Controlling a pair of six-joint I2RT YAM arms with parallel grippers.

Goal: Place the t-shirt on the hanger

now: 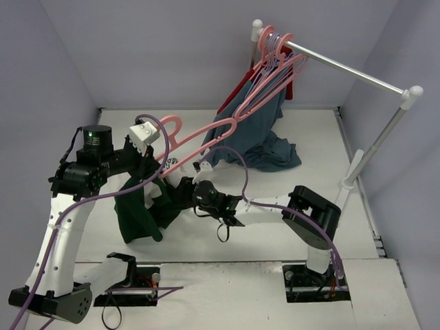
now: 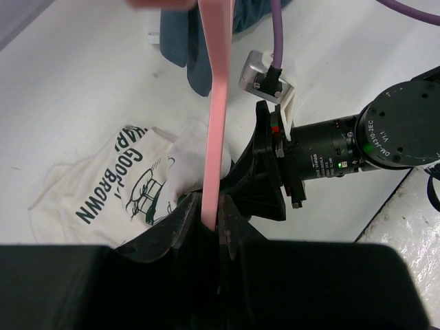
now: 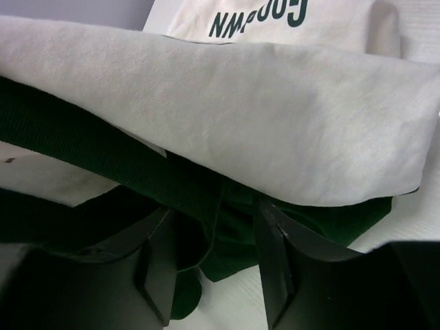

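My left gripper is shut on a pink hanger and holds it above the table, hook to the left. In the left wrist view the hanger's bar runs up from between my shut fingers. The cream t-shirt with dark green sleeves lies crumpled on the table below; its print shows in the left wrist view. My right gripper reaches into the t-shirt from the right. In the right wrist view its jaws stand apart, with the green neck trim between them and cream cloth above.
A metal rail at the back right carries several pink hangers, a blue-grey garment and a red garment. The rack's post stands at the right. The right arm's wrist is close beside the hanger.
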